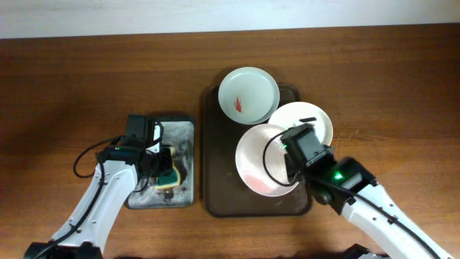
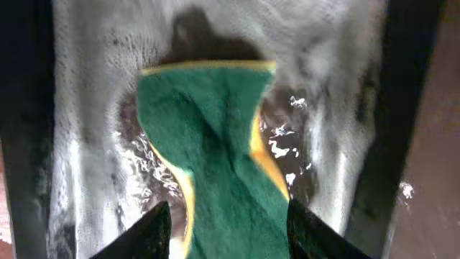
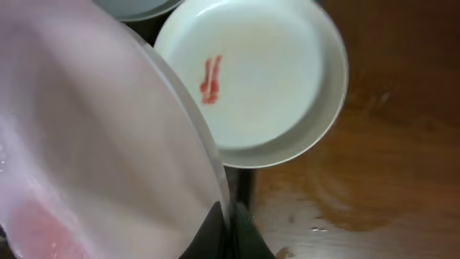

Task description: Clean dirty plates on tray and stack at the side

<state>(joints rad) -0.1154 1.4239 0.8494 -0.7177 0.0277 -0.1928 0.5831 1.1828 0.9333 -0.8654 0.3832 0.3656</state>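
Rim of one plate (image 3: 93, 144) sits pinched in your right end effector (image 3: 226, 230) above the tray (image 1: 215, 180); your left end effector (image 2: 230, 223) opens around a sponge (image 2: 215, 144).

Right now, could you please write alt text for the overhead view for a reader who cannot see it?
The right gripper holds a white plate tilted over the dark tray, where two more plates lie, the far one smeared red. The left gripper is open over a green sponge in a small grey tray.

Tray (image 1: 215, 165) left strip: left uncovered.
Tray right side: crowded by 3 plates (image 1: 248, 95), 2 overlapped.
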